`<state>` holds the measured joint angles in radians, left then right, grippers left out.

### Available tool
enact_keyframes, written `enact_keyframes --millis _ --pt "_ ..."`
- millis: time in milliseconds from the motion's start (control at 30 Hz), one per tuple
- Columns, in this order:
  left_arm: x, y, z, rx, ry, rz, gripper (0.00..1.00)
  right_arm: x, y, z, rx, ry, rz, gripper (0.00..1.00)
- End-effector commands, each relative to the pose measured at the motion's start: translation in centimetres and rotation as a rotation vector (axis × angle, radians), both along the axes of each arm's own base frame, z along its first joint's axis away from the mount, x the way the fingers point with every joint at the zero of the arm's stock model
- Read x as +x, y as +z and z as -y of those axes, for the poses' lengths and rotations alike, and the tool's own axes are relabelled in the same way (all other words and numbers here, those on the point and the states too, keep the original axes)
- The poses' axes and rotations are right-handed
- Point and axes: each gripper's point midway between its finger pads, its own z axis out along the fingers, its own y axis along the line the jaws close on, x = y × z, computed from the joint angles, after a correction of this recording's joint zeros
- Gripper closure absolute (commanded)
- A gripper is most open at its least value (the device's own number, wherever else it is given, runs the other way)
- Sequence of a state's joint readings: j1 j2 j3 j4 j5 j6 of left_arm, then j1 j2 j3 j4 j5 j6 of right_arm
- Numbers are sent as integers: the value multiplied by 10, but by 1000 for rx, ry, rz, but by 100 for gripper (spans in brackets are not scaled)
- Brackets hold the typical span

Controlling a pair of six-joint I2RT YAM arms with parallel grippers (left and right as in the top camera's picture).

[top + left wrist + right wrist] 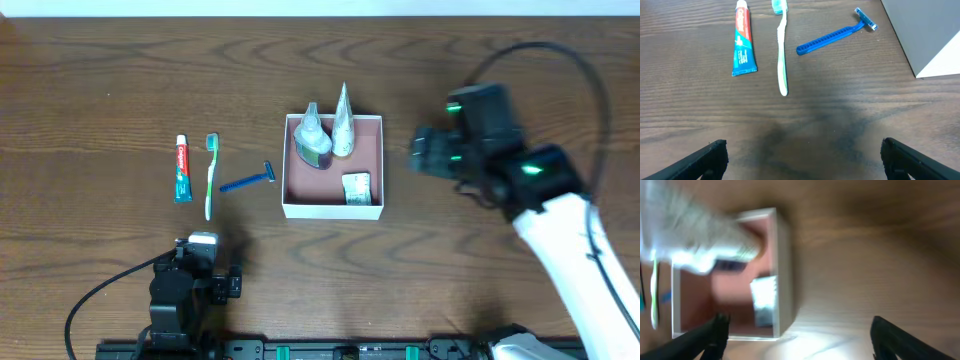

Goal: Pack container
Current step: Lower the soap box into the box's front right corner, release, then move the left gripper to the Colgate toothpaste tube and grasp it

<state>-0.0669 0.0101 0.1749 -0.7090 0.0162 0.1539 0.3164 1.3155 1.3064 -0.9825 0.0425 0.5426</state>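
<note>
The container (289, 176), a white box with a pink inside, sits mid-table and holds a clear bottle, a whitish squeeze tube and a small white packet (357, 187). Left of it lie a toothpaste tube (183, 169), a toothbrush (210, 174) and a blue razor (247, 181); the left wrist view shows the tube (743, 42), the toothbrush (782, 47) and the razor (836, 35). My left gripper (203, 243) is open and empty, near the front edge, below the toothbrush. My right gripper (420, 152) is open and empty, right of the container (784, 265).
The wooden table (100, 80) carries nothing else. My right arm's white body (570, 240) and its black cable (590, 80) cross the right side. A corner of the container's white wall (930, 35) shows at the upper right of the left wrist view.
</note>
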Motion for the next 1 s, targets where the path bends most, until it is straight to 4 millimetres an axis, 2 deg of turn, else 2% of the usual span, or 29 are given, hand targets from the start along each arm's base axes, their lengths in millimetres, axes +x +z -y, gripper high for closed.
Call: enact_keyframes --millis 0,133,233,333,433,500,633,800,967 --pt "-1 -6 -1 -8 9 -13 2 1 7 53 -5 -161 8 5" --pt "3 -1 -1 -7 11 12 2 -6 1 107 20 -327 -43 1" --pt "12 13 2 -48 15 81 2 -13 -5 136 25 -425 -78 1" --pt "11 13 16 -132 -24 75 2 -17 -7 155 26 -485 -93 1" --pt "11 15 26 -164 -72 75 2 -19 -8 160 26 -505 -96 1" --pt "16 28 33 -221 -86 123 2 -19 -8 160 26 -505 -96 1" --pt "18 52 33 -309 -44 169 2 -19 -8 161 26 -505 -95 1" --pt "20 70 22 -297 37 114 2 -19 -8 161 26 -505 -95 1" --pt "31 86 1 -204 163 -61 2 -19 -8 161 26 -505 -95 1"
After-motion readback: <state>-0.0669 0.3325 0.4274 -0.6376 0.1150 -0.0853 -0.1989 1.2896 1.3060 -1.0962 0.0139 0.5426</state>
